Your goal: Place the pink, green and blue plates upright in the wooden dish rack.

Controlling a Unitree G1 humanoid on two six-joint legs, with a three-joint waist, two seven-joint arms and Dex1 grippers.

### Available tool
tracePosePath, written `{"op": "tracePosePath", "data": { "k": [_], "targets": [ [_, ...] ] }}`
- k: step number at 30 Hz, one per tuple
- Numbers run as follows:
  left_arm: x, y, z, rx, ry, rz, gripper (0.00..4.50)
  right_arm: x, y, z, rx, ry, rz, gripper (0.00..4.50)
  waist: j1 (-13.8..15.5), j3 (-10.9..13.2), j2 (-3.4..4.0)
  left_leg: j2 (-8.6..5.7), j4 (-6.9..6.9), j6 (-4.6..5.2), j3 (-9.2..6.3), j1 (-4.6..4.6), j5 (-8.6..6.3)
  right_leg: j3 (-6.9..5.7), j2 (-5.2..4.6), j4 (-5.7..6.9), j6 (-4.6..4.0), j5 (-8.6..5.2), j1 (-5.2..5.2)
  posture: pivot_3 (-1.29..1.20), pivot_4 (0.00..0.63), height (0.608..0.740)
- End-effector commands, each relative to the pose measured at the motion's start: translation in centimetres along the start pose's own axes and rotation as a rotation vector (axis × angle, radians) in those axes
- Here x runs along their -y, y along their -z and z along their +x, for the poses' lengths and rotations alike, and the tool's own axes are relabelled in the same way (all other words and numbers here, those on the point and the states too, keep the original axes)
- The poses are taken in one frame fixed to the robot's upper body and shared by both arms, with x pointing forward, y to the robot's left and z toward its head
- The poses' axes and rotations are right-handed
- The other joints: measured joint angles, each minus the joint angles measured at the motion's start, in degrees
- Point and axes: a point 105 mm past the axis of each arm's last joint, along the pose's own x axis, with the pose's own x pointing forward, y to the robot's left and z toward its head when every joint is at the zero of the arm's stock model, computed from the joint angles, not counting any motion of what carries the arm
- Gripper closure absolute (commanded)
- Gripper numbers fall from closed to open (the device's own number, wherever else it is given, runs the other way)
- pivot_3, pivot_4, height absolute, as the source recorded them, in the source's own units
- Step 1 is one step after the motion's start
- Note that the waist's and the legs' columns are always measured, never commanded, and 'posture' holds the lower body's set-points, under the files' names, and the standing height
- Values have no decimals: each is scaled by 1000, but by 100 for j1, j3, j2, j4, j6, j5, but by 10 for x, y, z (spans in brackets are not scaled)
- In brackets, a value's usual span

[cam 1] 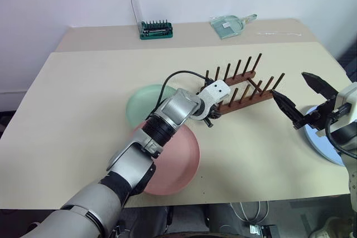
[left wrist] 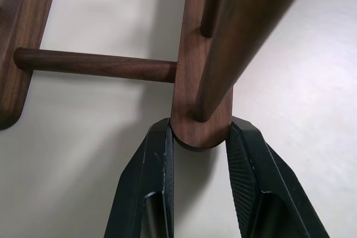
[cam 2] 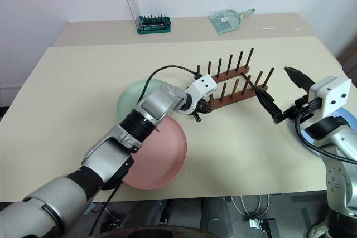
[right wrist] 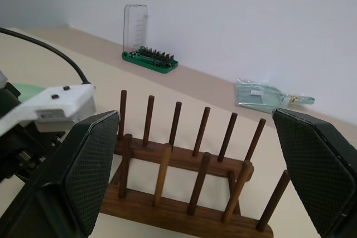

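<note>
Even, bright, diffuse light is seen in both head views, with no glare on the matte table [cam 1: 83,98]. Soft, short shadows are cast beneath the dish rack [cam 1: 245,90] near frame centre. In the left wrist view the rack's peg at the upper right is blurred by closeness, and a soft shadow is thrown across the middle. The wall at the top is slightly washed out.

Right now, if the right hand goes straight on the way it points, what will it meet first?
Probably the wooden dish rack: the open right hand frames its pegs straight ahead, with the left hand shut on the rack's far end. Depth is uncertain.
</note>
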Motion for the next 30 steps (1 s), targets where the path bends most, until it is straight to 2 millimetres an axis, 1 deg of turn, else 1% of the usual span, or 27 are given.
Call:
{"op": "tracePosePath", "data": {
  "k": [1,3,5,7,9,11,13,14,15,17,21,24,26,30],
  "targets": [
    [8,-13,-15,110,115,58,3807,-3,-12,2,47,-11,-29,0,-1,0,0,0,0,-2,1,0,1,1,0,0,-1,1,-1,0,150,740],
    [6,-10,-23,108,127,104,3807,-2,-12,2,47,-11,-28,0,2,0,0,0,0,-3,1,-2,2,2,0,1,-2,1,-4,0,150,740],
    [9,-14,-30,189,186,153,3807,-2,-13,3,50,-12,-30,0,9,0,1,0,-1,-6,2,-5,3,2,0,1,-4,2,-7,0,150,740],
    [12,-10,-35,197,228,216,3807,-1,-13,3,53,-13,-30,0,15,0,1,0,-1,-6,2,-5,4,3,0,0,-4,3,-7,0,150,740],
    [15,-5,-38,192,261,239,3807,-1,-13,4,53,-14,-31,0,21,0,1,-1,0,-6,2,-7,3,3,0,0,-5,3,-8,0,150,740],
    [14,-4,-38,198,254,311,3807,-1,-13,4,54,-14,-31,0,24,0,0,-1,0,-5,2,-7,3,4,-1,-1,-5,3,-7,0,150,740],
    [19,-2,-39,231,279,407,3807,-1,-13,5,56,-15,-30,0,20,0,0,-1,0,-4,2,-8,2,3,-1,-2,-5,3,-7,0,150,740],
    [25,2,-40,229,331,422,3807,-2,-13,5,55,-16,-30,0,19,0,1,-1,-1,-4,2,-7,2,4,-1,-2,-5,2,-7,0,150,740],
    [25,8,-39,201,340,431,3807,-3,-13,5,55,-17,-29,0,19,0,0,-1,-2,-4,2,-7,2,4,-1,-2,-5,2,-7,0,150,740],
    [14,16,-31,145,279,438,3807,-3,-14,3,55,-16,-29,0,19,1,0,-1,-2,-3,3,-7,2,4,-1,-2,-5,2,-7,0,150,740],
    [21,20,-27,133,310,416,3807,-2,-14,1,49,-10,-32,0,17,1,0,-1,-2,22,4,-6,-12,5,-1,-2,-5,2,-7,0,150,740],
    [20,26,-24,94,293,388,3807,-3,-14,0,47,-9,-33,0,18,1,0,-1,-2,22,4,-6,-12,5,-1,-2,-5,2,-7,0,150,740],
    [19,30,-23,78,282,402,3807,-3,-14,-1,45,-8,-33,0,17,1,0,-1,-2,22,4,-6,-12,5,-1,-2,-5,2,-7,0,150,740],
    [20,32,-23,63,285,355,3807,-3,-13,-1,42,-7,-32,0,10,1,0,-1,-2,23,4,-5,-12,5,0,-1,-5,2,-7,0,150,740]
  ]
}}
